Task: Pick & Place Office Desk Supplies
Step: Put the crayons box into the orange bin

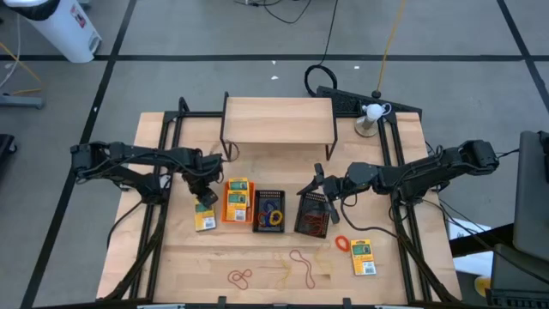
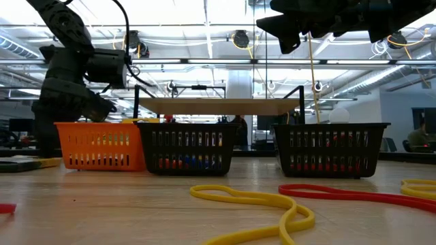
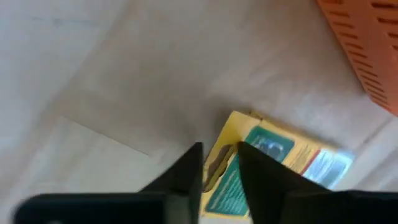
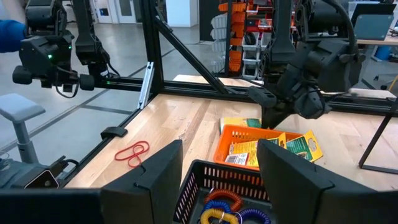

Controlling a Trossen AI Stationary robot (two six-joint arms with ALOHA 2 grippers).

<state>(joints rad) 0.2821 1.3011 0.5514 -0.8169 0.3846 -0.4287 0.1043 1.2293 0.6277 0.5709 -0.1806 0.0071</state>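
Note:
A yellow-and-green pack (image 1: 204, 218) lies flat on the table just left of the orange bin (image 1: 237, 201); my left gripper (image 1: 204, 197) stands over its far end, closing on it. The orange bin holds two more packs (image 1: 238, 185). The middle black bin (image 1: 269, 211) holds blue, yellow and purple bands. The right black bin (image 1: 311, 215) holds red bands. My right gripper (image 1: 321, 185) hangs open above that bin's far end, touching nothing; its fingers (image 4: 155, 180) show wide apart. Another pack (image 1: 363, 257) and an orange band (image 1: 342, 244) lie near the right edge. My left gripper (image 3: 221, 155) comes down from above onto the pack's yellow end (image 3: 225, 158), where the hang hole is. One finger (image 3: 189, 171) stands at the pack's outer edge and the other (image 3: 261, 174) over its printed face. The pack (image 2: 27, 163) lies on the table.
The wooden shelf (image 1: 279, 120) stands at the far side. Loose bands lie near the front edge: red (image 1: 240, 276), tan and yellow (image 1: 300, 266), also seen close in the low view (image 2: 252, 201). A white object (image 1: 371, 112) stands at the far right corner.

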